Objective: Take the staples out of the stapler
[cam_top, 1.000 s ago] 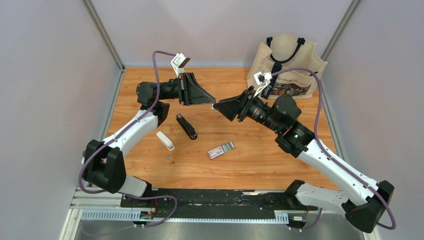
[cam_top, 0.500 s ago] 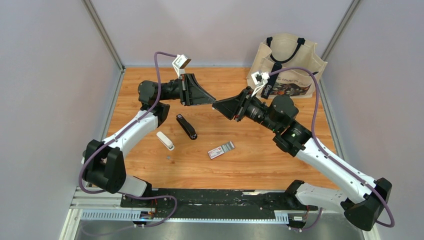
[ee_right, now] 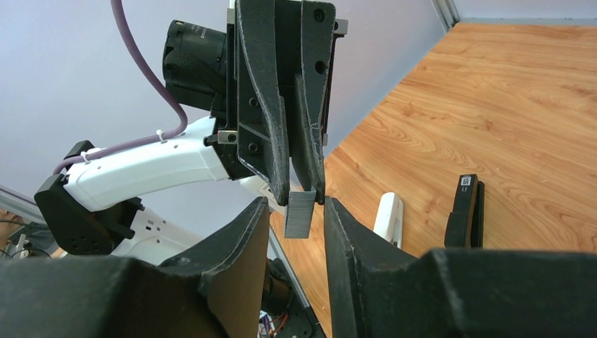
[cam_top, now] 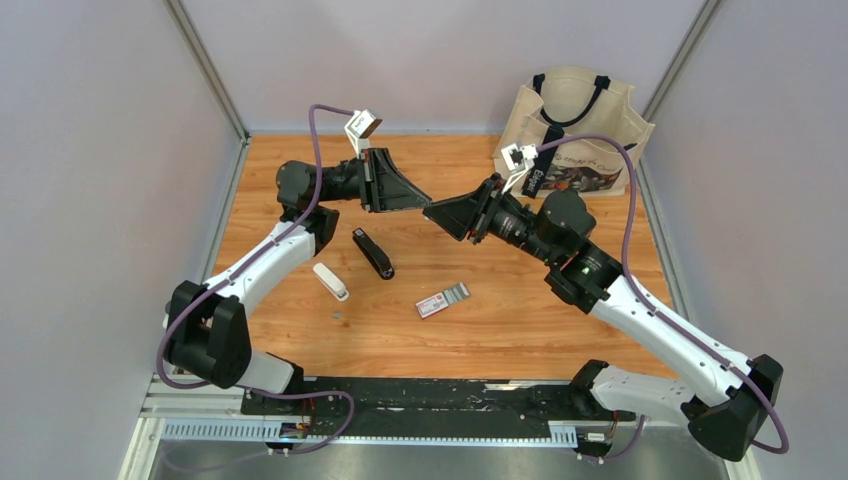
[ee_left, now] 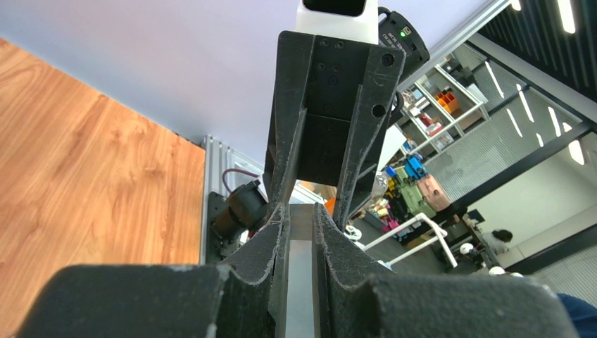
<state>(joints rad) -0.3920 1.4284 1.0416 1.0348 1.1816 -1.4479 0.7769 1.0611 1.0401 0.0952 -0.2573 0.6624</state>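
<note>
from above we see the left gripper (cam_top: pixel 418 203) and the right gripper (cam_top: pixel 432 212) raised over the wooden table (cam_top: pixel 520 330), meeting tip to tip near its middle – what sits between them is too small to tell here. on the wood nearer the arm bases lie a black stapler (cam_top: pixel 373 253), a white stapler (cam_top: pixel 331 282) just beside it on the left arm's side, and a pink-and-white box (cam_top: pixel 442 300); a tote bag (cam_top: pixel 575 125) stands at the far right corner

in the left wrist view the left gripper's fingers (ee_left: pixel 276 236) are pressed onto a pale grey strip, the staples (ee_left: pixel 300 246), and the right gripper's fingers flank them

the right wrist view is clearest – the staples hang in the air from the left gripper's pinch, while the right gripper's fingers (ee_right: pixel 236 243) are spread to either side of the strip, apart from it, with both staplers flat on the table behind
</note>
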